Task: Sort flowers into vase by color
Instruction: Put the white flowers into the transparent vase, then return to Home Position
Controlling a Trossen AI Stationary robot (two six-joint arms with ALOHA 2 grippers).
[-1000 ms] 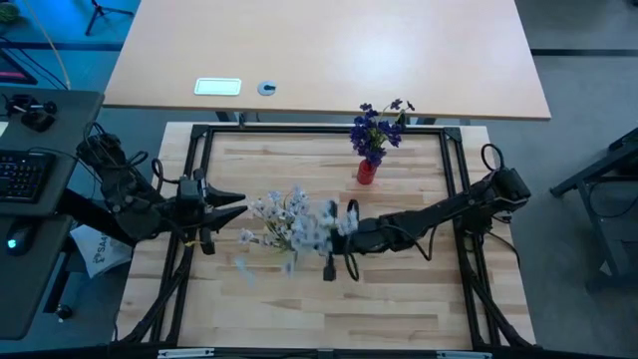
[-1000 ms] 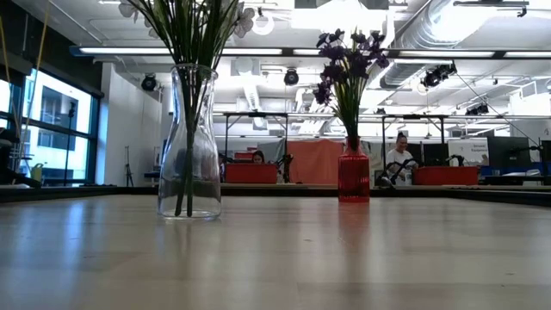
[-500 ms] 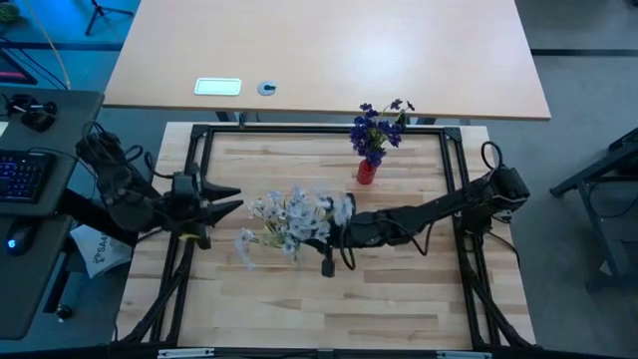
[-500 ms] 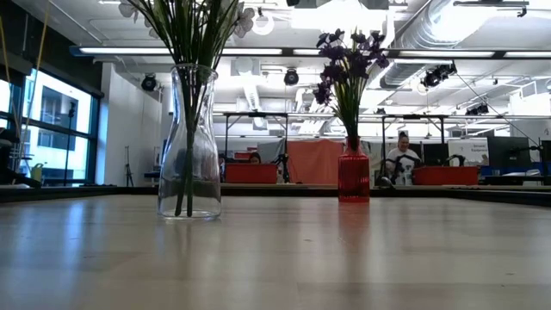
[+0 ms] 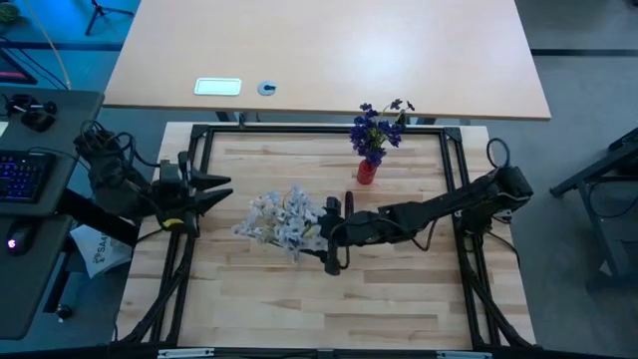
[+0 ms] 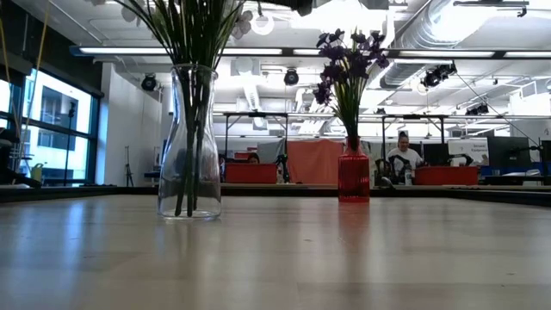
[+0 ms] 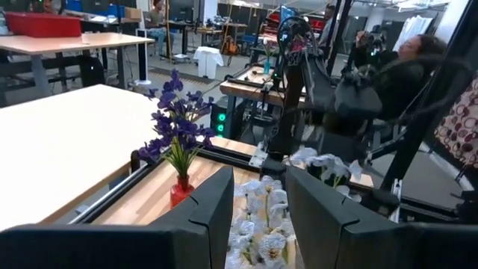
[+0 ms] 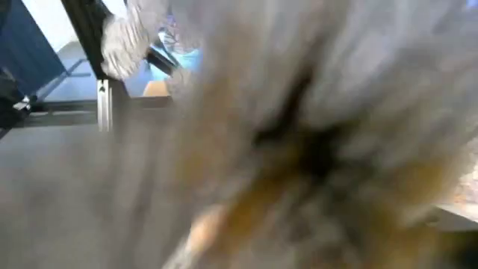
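Observation:
A clear glass vase (image 6: 189,146) stands on the wooden table and holds green stems. Seen from above, their pale white flowers (image 5: 284,221) hide the vase. My right gripper (image 5: 325,234) is at the right side of this bunch, open. Its wrist view is filled with blurred pale blossoms (image 8: 299,134). My left gripper (image 5: 221,187) waits open to the left of the bunch, fingers apart (image 7: 259,179), touching nothing. The red vase (image 5: 366,172) at the far middle holds the dark purple flowers (image 5: 377,130). My right gripper stands level against the white bunch from the table's right side, at blossom height. The blossoms crowd right up to its camera. Whether its fingers touch any sprig, I cannot tell.
A black frame rail (image 5: 194,239) runs round the table. A beige table (image 5: 329,50) beyond the far edge carries a white flat object (image 5: 217,87). A keyboard (image 5: 25,175) lies off to the left. People (image 6: 400,157) sit in the room behind.
My right gripper has lowered a white sprig a little, into the bunch in the clear vase. The sprig now stands with the other white flowers. My left gripper has drawn back toward the table's left and far edges.

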